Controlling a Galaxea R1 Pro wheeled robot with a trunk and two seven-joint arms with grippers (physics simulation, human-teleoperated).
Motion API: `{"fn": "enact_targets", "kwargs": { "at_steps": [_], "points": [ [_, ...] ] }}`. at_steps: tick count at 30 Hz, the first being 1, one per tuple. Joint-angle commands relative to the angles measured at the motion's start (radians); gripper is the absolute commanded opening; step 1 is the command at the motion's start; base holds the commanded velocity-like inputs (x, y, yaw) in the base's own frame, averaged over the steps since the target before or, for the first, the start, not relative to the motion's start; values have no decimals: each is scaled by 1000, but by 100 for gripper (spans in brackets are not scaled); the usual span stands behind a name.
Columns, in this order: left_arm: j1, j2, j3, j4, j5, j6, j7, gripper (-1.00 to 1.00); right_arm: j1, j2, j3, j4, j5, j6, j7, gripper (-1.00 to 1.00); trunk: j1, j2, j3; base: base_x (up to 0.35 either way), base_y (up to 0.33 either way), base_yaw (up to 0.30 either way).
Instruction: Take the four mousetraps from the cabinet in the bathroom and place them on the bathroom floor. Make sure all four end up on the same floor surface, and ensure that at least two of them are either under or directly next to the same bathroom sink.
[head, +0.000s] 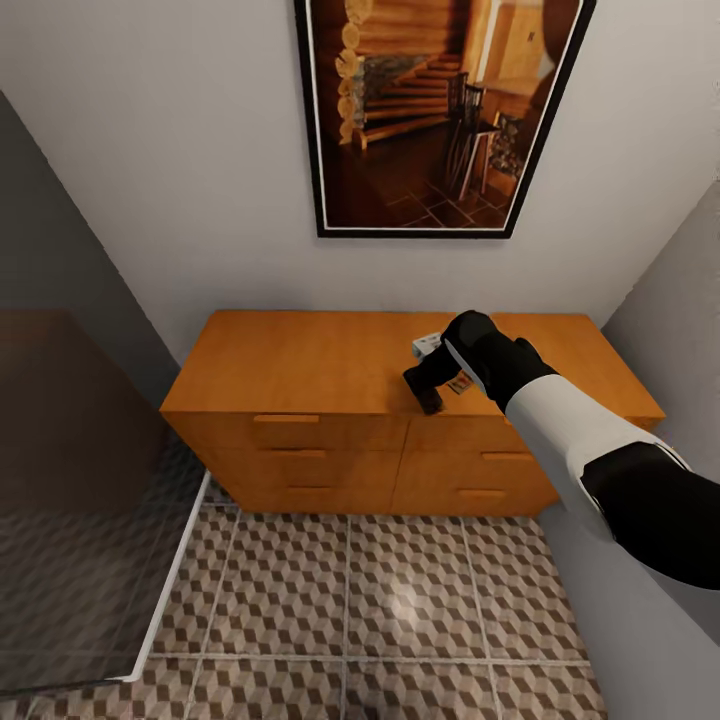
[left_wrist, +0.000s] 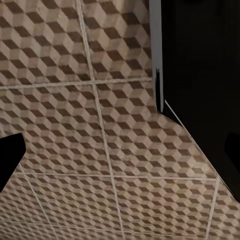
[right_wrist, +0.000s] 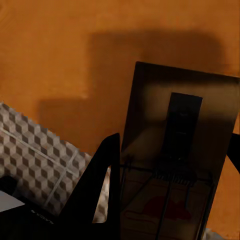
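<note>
Right forearm, white shell and black cuff, fills the near corner of my head view, reaching over the cabinet (head: 330, 375). Right claw (head: 430, 385) sits low over the flat top, near its right-of-centre area.

Right wrist view: one mousetrap (right_wrist: 175, 165) lies between the two dark fingers (right_wrist: 100, 185), board held up off the orange wood, wire bar and red spot visible. Fingers flank the board and hold it. Head view shows a pale trap edge (head: 428, 346) just behind the wrist and another scrap (head: 461, 384) beside it, so more traps are clustered there; exact count hidden by the claw.

Left claw: wrist view shows two dark fingertips (left_wrist: 9, 160) over the bathroom floor (left_wrist: 100, 100), set well apart.

Risks, my judgement:
- Board is thin and flat; fingers may pinch only a corner, dropping it on the way.
- Moving could shove neighbouring traps off the back or right edge.
- Wall close on the right limits arm swing on withdrawal.
</note>
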Motion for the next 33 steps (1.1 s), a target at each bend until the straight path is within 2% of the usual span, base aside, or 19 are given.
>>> {"fn": "enact_targets", "kwargs": {
  "at_steps": [1,28,33],
  "points": [
    [-1,-1,-8,3,7,-5,0,100,-1,-1,4,0,1,3,4,-100,0,-2,-2,-331,0,0],
    [-1,-1,-8,3,7,-5,0,100,-1,-2,4,6,0,3,5,-100,0,-2,-2,-331,0,0],
    [-1,-1,-8,2,7,-5,0,100,-1,-2,4,16,-1,2,5,-100,0,-2,-2,-195,0,0]
  ]
}}
